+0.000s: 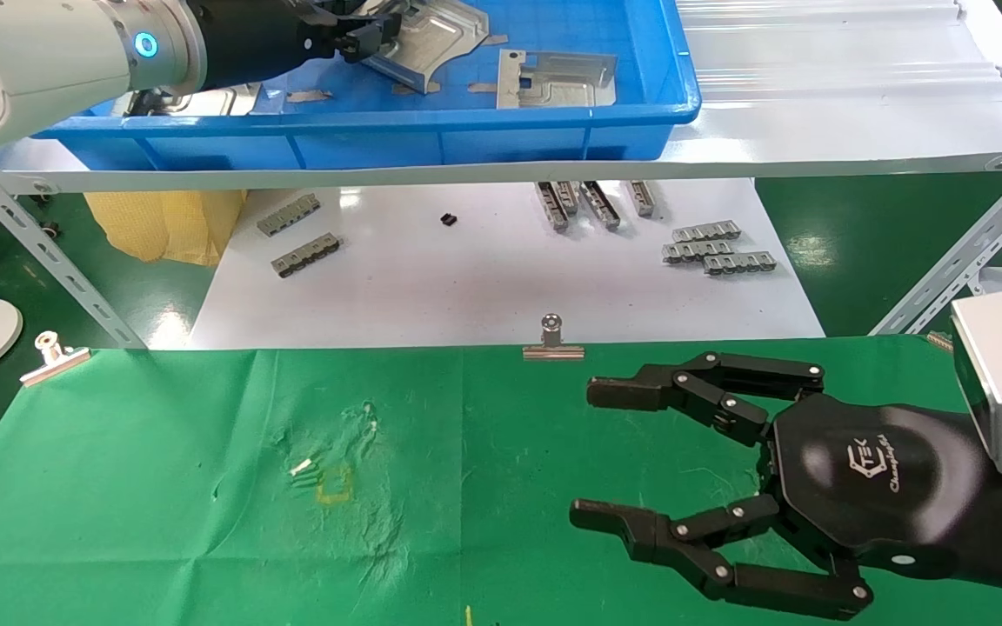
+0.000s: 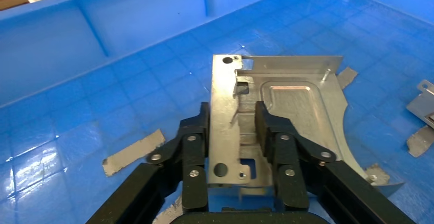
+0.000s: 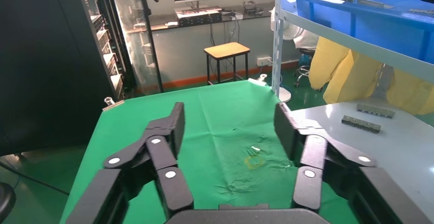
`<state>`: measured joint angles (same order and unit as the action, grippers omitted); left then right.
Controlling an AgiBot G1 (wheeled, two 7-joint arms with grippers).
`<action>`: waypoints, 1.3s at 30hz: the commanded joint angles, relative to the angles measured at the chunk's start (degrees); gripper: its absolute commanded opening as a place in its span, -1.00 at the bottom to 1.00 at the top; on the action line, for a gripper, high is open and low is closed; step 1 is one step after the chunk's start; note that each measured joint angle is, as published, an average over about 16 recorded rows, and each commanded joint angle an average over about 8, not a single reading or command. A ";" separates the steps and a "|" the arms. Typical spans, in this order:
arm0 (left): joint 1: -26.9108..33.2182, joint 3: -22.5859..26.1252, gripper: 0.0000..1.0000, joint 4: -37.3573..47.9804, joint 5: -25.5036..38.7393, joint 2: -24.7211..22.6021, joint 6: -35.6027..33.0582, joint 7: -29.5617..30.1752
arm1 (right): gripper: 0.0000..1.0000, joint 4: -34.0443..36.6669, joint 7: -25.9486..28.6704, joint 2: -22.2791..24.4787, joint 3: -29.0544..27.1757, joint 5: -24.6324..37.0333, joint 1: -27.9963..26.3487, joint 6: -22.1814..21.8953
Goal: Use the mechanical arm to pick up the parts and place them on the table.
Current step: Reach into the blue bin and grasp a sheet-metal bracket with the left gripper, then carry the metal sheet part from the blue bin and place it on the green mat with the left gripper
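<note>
Left pincer (image 2: 233, 124) clamped on part (image 2: 286, 111)

Parts (image 1: 553, 80) in bin (image 1: 379, 139) behind table (image 1: 162, 487).

Silver stamped sheet-metal plate (image 2: 279, 114) sits against a bright blue plastic bin (image 2: 128, 45) with a square-grid floor. Wrinkled bright green cloth table (image 1: 162, 487) bears a faint yellow square mark (image 1: 334, 484). Black jointed-finger right gripper (image 1: 584, 456) shows a white logo.

Wrinkled green-clothed table (image 1: 162, 487) with two silver binder clips (image 1: 552, 341), perhaps a small white scrap (image 1: 301, 467).
</note>
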<state>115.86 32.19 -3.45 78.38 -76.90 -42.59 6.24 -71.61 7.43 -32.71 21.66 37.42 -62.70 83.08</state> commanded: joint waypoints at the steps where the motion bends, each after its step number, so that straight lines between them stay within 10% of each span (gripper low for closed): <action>1: -0.10 -0.07 -1.00 -0.02 -0.19 0.00 0.22 -0.18 | 1.00 0.00 0.00 0.00 0.00 0.00 0.00 0.00; 14: 1.32 -2.07 -1.00 -0.88 -3.41 3.26 -4.57 -3.38 | 1.00 0.00 0.00 0.00 0.00 0.00 0.00 0.00; 31: -0.26 -5.17 -1.00 -5.30 -9.50 19.14 -43.83 -16.48 | 1.00 0.00 0.00 0.00 0.01 0.00 0.00 0.00; 39: -8.05 -3.69 -1.00 -16.33 -15.27 27.16 -49.60 -21.32 | 1.00 0.00 0.00 0.00 0.01 -0.01 0.00 0.00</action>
<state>106.70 29.18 -21.32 61.72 -49.04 -91.79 -14.44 -71.61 7.42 -32.71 21.67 37.42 -62.70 83.08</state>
